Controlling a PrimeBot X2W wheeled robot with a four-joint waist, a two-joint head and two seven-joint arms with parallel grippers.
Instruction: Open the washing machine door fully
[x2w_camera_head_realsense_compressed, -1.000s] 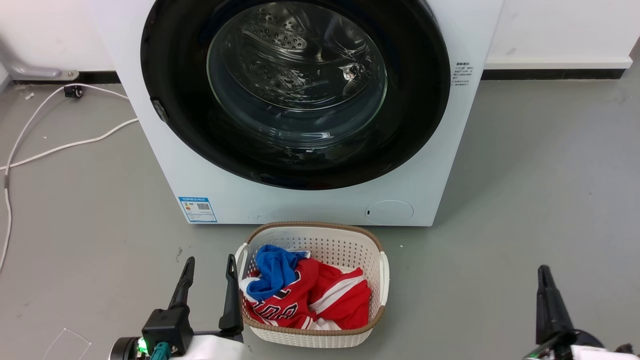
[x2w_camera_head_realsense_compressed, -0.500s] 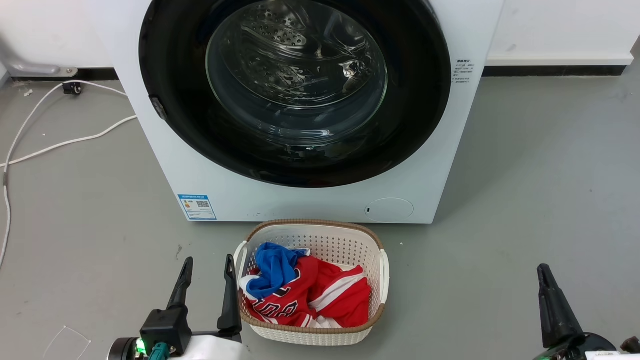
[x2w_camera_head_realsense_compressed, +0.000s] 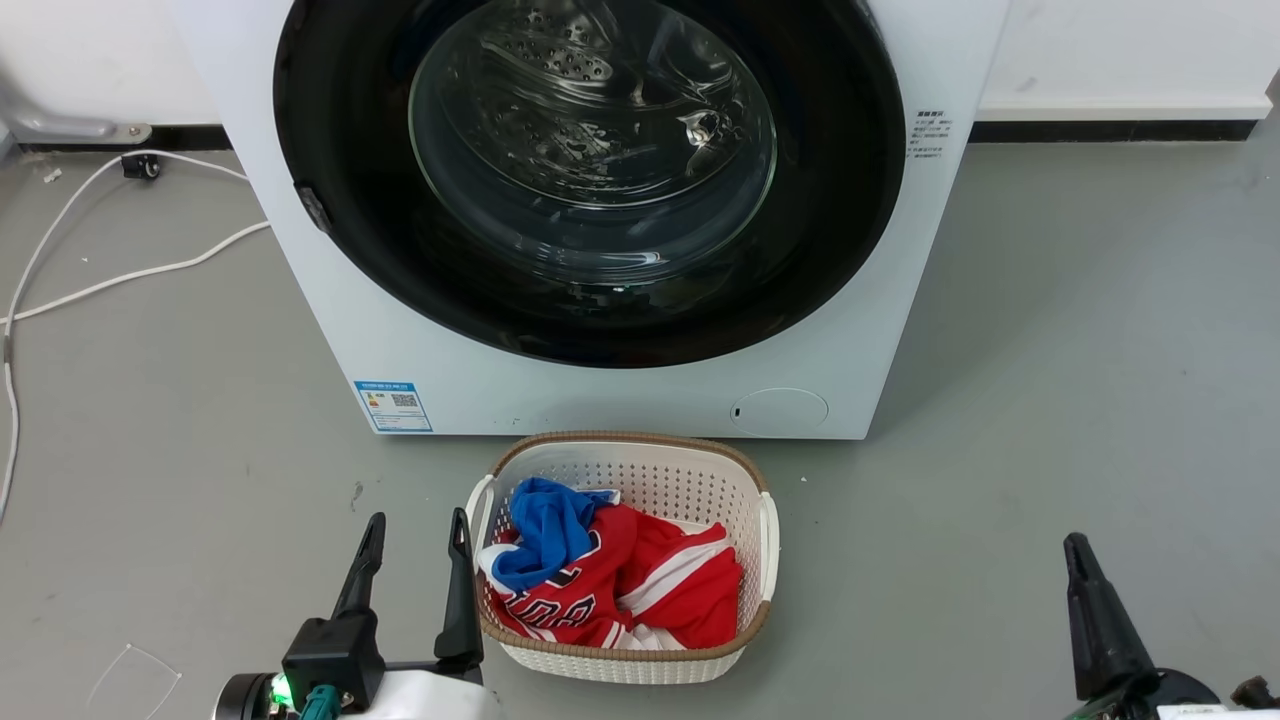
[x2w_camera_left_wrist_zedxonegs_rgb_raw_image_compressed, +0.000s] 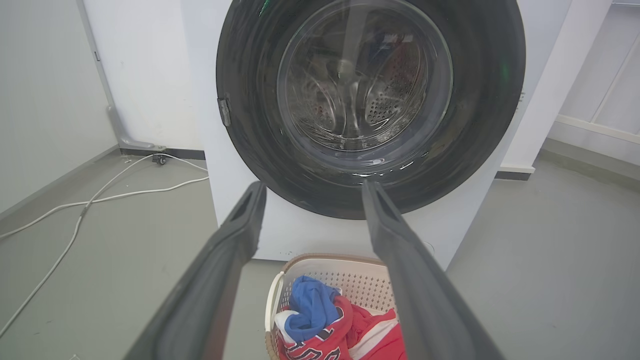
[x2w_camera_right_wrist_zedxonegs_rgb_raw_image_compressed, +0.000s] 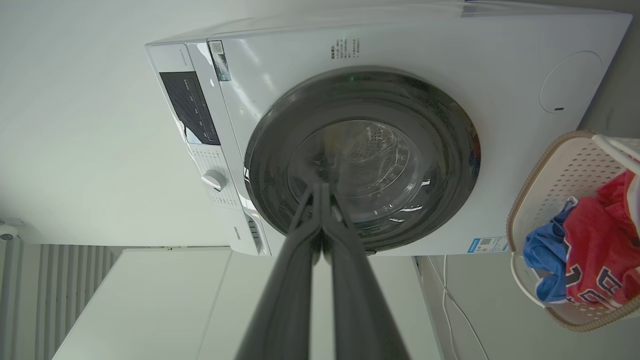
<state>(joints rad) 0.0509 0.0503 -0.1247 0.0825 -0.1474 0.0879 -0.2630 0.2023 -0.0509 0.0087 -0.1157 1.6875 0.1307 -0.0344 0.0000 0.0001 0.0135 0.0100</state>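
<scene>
The washing machine door (x2w_camera_head_realsense_compressed: 592, 140) is a large glossy black round with a clear glass bowl centre. It lies flat against the white machine front, also in the left wrist view (x2w_camera_left_wrist_zedxonegs_rgb_raw_image_compressed: 370, 95) and the right wrist view (x2w_camera_right_wrist_zedxonegs_rgb_raw_image_compressed: 390, 150). A small latch piece sits at its left rim (x2w_camera_head_realsense_compressed: 312, 208). My left gripper (x2w_camera_head_realsense_compressed: 417, 520) is open and empty, in the air above the floor, just left of the basket in the head view, pointing at the door (x2w_camera_left_wrist_zedxonegs_rgb_raw_image_compressed: 313, 185). My right gripper (x2w_camera_head_realsense_compressed: 1075, 545) is shut on nothing, far to the lower right, well away from the door (x2w_camera_right_wrist_zedxonegs_rgb_raw_image_compressed: 320, 187).
A white laundry basket (x2w_camera_head_realsense_compressed: 620, 445) with red and blue clothes (x2w_camera_head_realsense_compressed: 610, 580) stands on the grey floor right before the machine. White cables (x2w_camera_head_realsense_compressed: 130, 275) trail on the floor at the left. A small round white flap (x2w_camera_head_realsense_compressed: 778, 411) sits at the machine's lower right.
The whole head picture has drifted slightly, so the camera moved. The right gripper has shifted a little to the left in view. The door stays flat against the machine.
</scene>
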